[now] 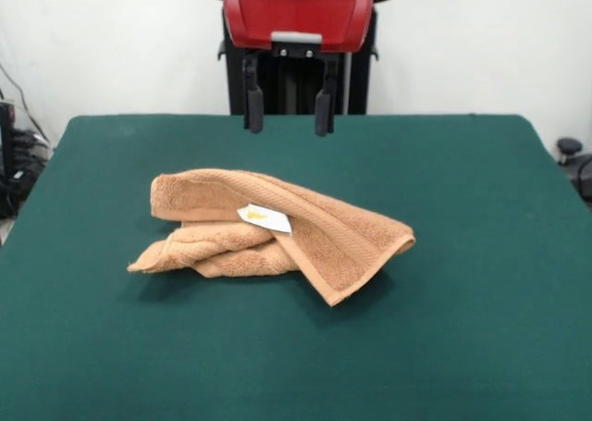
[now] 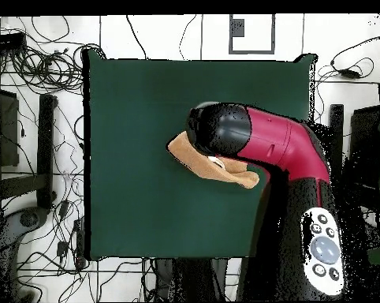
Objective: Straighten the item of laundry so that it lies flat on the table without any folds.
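Orange-brown terry hand towel (image 1: 277, 231) lies crumpled in folds near the middle of the green table (image 1: 481, 254), white tag (image 1: 265, 217) up. Above it the gripper (image 1: 288, 106) hangs, fingers (image 1: 252, 95) apart, empty.

The hand towel (image 1: 277, 231) lies bunched near the middle of the table (image 1: 481, 347). The gripper (image 1: 288, 123) hangs above it and apart.

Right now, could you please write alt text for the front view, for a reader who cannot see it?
A crumpled light-brown towel, folded over itself with its white tag showing, lies on a dark green table. The robot's gripper hangs open above the towel, not touching it.
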